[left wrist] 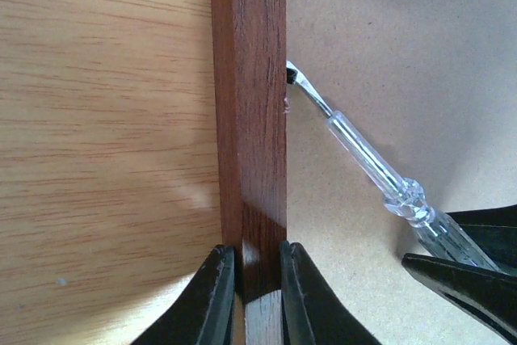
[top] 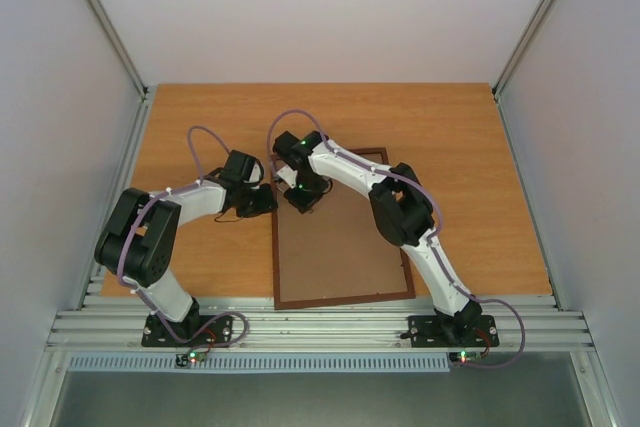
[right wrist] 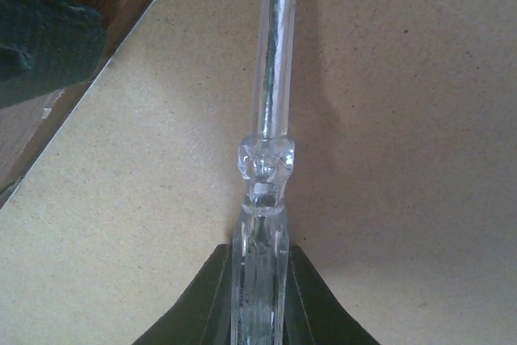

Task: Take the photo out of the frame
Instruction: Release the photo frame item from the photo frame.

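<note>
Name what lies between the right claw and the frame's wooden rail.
A clear-handled screwdriver, held by the right claw, spans the bare hardboard back to the frame's rail; left wrist view shows it.

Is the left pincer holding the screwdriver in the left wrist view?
No, the left pincer is shut on the side bar of the frame, while the screwdriver sits in the right pincer.

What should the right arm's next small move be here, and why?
Probably lever the screwdriver tip gently to lift the hardboard back: the tip sits at the frame's inner edge, the right gripper holds the handle, and the left gripper clamps the rail.
</note>
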{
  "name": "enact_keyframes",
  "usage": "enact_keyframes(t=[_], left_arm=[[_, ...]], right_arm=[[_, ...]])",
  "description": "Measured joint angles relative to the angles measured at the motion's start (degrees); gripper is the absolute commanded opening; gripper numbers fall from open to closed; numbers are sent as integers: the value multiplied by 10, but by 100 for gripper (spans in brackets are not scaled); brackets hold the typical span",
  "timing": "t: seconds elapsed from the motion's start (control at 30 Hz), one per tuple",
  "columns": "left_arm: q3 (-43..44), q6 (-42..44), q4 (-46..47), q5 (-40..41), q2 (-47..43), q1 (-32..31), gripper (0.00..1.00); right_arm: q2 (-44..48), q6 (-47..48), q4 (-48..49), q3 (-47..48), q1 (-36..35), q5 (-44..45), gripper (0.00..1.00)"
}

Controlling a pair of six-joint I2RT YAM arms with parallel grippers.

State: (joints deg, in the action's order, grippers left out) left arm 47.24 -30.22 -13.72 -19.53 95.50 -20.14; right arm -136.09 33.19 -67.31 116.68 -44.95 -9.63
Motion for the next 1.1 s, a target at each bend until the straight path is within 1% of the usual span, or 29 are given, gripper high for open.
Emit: enact_keyframes(t=[0.27,0.53,0.7,0.97,1.1], left_arm=[[1,0,-3,5,-1,-2,10],[1,-1,-7,7,-2,-4,10],[1,-2,-8,9,-2,-5,10],[1,-2,-9,10,-3,-6,10],[1,-2,-12,10,-3,-6,10]], right_arm=[[35,-17,59,-63,2,-24,1],[56,-26,95,-101,3,-37,1],[64,-35,116,-119,3,-49,1],[67,-38,121,-124,6,-61,1],[78,-39,144,-146,6,-71,1]])
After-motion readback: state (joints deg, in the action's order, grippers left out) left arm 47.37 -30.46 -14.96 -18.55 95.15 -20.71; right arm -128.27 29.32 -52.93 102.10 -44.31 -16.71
